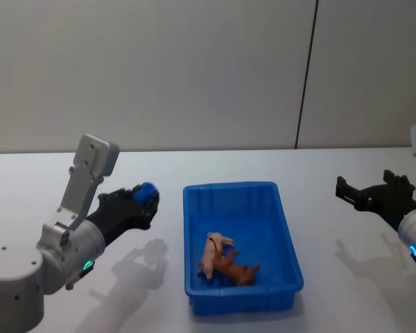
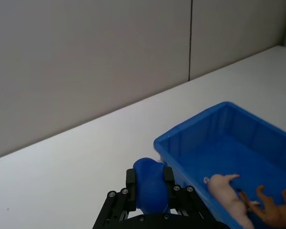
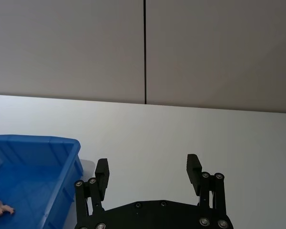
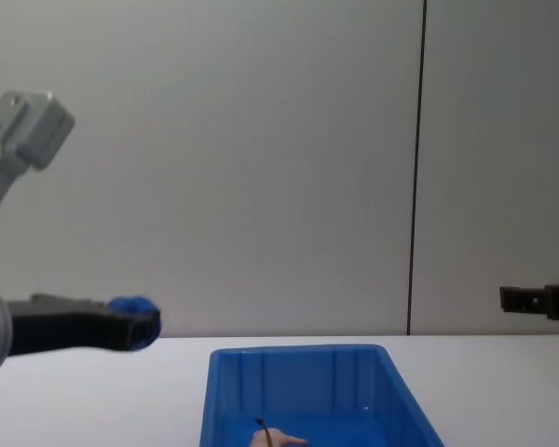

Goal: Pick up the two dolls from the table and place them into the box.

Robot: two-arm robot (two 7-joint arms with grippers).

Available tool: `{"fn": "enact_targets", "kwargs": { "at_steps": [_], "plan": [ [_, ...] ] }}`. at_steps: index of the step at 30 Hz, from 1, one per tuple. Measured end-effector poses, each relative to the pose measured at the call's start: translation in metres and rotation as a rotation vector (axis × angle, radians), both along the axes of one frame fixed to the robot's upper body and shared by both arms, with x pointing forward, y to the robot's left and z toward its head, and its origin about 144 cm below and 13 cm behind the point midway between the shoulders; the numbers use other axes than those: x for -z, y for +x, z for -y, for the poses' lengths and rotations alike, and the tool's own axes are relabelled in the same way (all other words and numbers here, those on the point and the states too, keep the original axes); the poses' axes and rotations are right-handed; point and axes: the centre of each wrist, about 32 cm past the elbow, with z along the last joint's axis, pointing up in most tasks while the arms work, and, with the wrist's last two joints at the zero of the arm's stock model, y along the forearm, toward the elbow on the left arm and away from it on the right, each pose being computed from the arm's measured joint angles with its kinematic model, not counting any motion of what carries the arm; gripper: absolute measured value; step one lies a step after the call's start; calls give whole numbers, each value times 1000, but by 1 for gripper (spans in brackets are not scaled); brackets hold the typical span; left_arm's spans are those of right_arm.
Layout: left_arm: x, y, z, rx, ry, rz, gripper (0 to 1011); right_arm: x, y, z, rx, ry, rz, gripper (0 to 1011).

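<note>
Both dolls lie inside the blue box (image 1: 281,229) on the white table (image 1: 159,173): the pale pink doll (image 1: 212,255) touches the reddish-brown doll (image 1: 237,270) near the front wall. The left gripper (image 1: 147,197) hangs left of the box, fingers together on a small blue object (image 2: 150,183). The right gripper (image 3: 149,169) hangs right of the box, fingers apart, holding nothing.

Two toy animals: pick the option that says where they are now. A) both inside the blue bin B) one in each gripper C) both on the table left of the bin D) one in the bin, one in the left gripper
A: the pink toy and the brown toy lie together on the floor of the blue bin.
</note>
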Motion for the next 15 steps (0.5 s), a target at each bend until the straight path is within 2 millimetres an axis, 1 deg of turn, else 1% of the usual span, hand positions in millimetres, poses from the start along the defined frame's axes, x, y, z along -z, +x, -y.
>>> {"fn": "enact_targets", "kwargs": {
  "at_steps": [6,15],
  "plan": [
    [-10,5,4,82,-42,42,305,0,0,0,0,0,0,1001],
    [-19,14,10,199,-82,61,257,0,0,0,0,0,0,1001]
  ]
}}
